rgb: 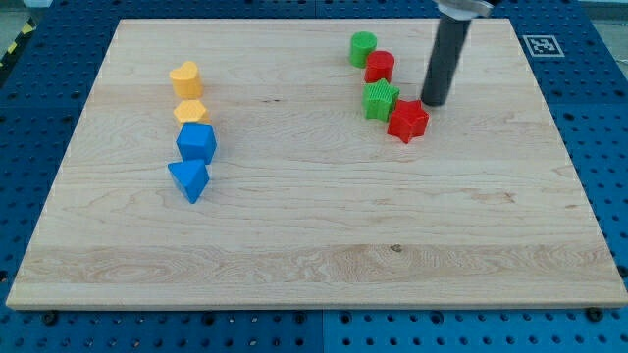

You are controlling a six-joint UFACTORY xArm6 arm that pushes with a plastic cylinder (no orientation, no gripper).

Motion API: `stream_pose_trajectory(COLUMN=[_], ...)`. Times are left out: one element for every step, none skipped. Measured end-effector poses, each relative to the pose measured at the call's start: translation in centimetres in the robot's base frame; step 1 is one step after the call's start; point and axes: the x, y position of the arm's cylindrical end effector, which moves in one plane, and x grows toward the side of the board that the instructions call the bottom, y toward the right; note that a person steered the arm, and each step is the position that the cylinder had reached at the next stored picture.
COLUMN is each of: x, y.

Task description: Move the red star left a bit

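The red star (407,121) lies on the wooden board at the upper right. A green star (380,100) touches it on its upper left. My tip (433,102) stands just above and to the right of the red star, close to its upper right edge. The dark rod rises from there to the view's top.
A red cylinder (380,66) and a green cylinder (363,47) sit above the green star. On the left stand a yellow block (185,78), a yellow hexagon (191,111), a blue block (196,143) and a blue triangle (188,179). The board (314,245) lies on a blue pegboard.
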Motion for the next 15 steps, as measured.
stream_pose_trajectory(x=[2.6,3.6,4.3,4.9,5.7,7.3,8.0,8.1,8.2,7.8,5.2,1.8,0.1,0.2,1.0], y=[0.1,-0.6,-2.5,-3.5,-1.9,2.8,4.6,4.6,4.7,6.1,4.1,2.8,1.6,0.0,-0.4])
